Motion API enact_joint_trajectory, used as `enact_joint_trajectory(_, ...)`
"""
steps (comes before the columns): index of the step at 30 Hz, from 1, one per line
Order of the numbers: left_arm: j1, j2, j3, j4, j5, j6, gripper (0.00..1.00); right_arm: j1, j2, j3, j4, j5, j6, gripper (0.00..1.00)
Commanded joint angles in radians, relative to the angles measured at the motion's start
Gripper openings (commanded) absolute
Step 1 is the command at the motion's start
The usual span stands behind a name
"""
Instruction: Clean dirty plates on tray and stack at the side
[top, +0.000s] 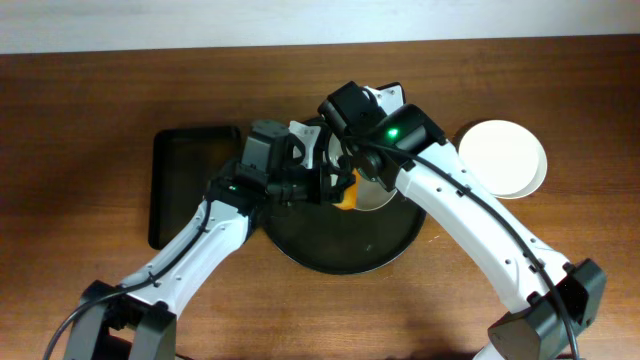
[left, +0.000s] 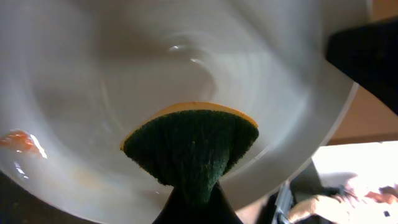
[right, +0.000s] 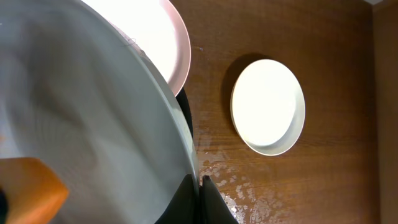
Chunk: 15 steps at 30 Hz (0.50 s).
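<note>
Pretty plain setup where I work. It's a dark brown wooden table (top: 80, 100), with the grain running side to side and a slightly glossy finish. Past the far edge there's a pale off-white strip (top: 300, 20). Could be wall or floor, honestly can't tell. The lighting is bright and even, with soft shadows on the wood. Over on my right side, a patch of wet-looking speckles (right: 249, 186) on the tabletop catches the shine.

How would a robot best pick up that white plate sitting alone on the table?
Take the white plate by its rim, probably pinched from above on the side nearest the round tray. It lies flat, face up, so only that thin raised edge offers a hold.
</note>
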<state>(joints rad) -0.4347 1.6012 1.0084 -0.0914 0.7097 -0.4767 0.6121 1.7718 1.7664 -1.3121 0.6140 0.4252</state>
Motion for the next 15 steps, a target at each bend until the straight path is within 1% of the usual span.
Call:
enact_joint_trajectory(1, -0.004, 0.008, 0.019, 0.001, -0.090, -0.009, 0.00, 0.005, -0.017, 0.018, 0.001, 0.019, 0.022, 0.04)
enact_joint_trajectory(4, -0.004, 0.029, 0.019, 0.002, -0.118, -0.009, 0.00, 0.005, -0.017, 0.018, -0.010, 0.080, 0.023, 0.04)
enact_joint_trajectory(7, -0.004, 0.072, 0.019, 0.007, -0.124, -0.009, 0.00, 0.009, -0.017, 0.018, -0.017, 0.087, 0.026, 0.04)
enact_joint_trajectory(9, -0.003, 0.090, 0.019, 0.049, -0.130, -0.009, 0.00, 0.028, -0.017, 0.018, -0.017, 0.095, 0.026, 0.04)
enact_joint_trajectory(12, -0.003, 0.090, 0.019, 0.146, -0.139, -0.009, 0.00, 0.080, -0.017, 0.018, -0.017, 0.190, 0.026, 0.04)
enact_joint_trajectory(15, -0.003, 0.091, 0.019, 0.151, -0.140, -0.009, 0.00, 0.120, -0.017, 0.018, -0.024, 0.240, 0.026, 0.04)
